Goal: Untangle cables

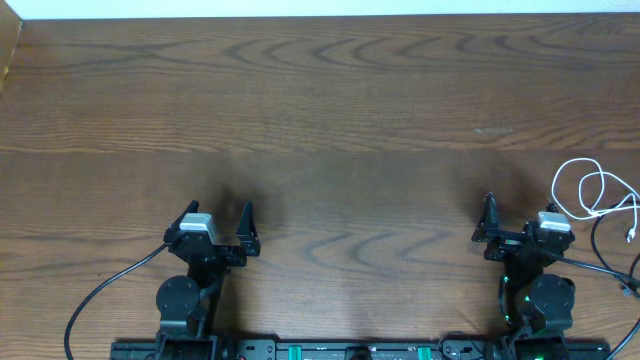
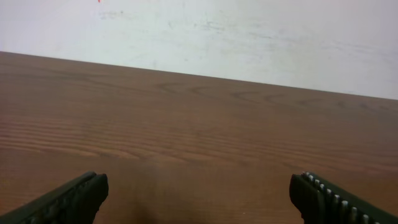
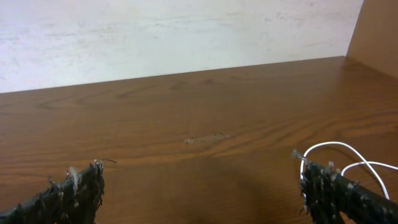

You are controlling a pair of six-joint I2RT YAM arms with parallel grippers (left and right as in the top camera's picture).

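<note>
The white cable point(image 1: 588, 187) lies in loose loops on the table at the far right edge. A thin black cable point(image 1: 597, 236) curves beside and under it toward the right edge. My right gripper point(image 1: 516, 222) is open and empty, held above the table just left of these cables. In the right wrist view point(image 3: 202, 180) a white cable loop point(image 3: 339, 146) shows just beyond the right finger, not between the jaws. My left gripper point(image 1: 217, 218) is open and empty at the front left, far from the cables. The left wrist view point(image 2: 199, 186) shows only bare wood and the white wall.
The wooden table point(image 1: 320, 110) extends to a white wall at the back. A raised wooden side panel point(image 3: 379, 31) stands at the right. A thick black arm wire point(image 1: 100, 295) trails from the left arm's wrist.
</note>
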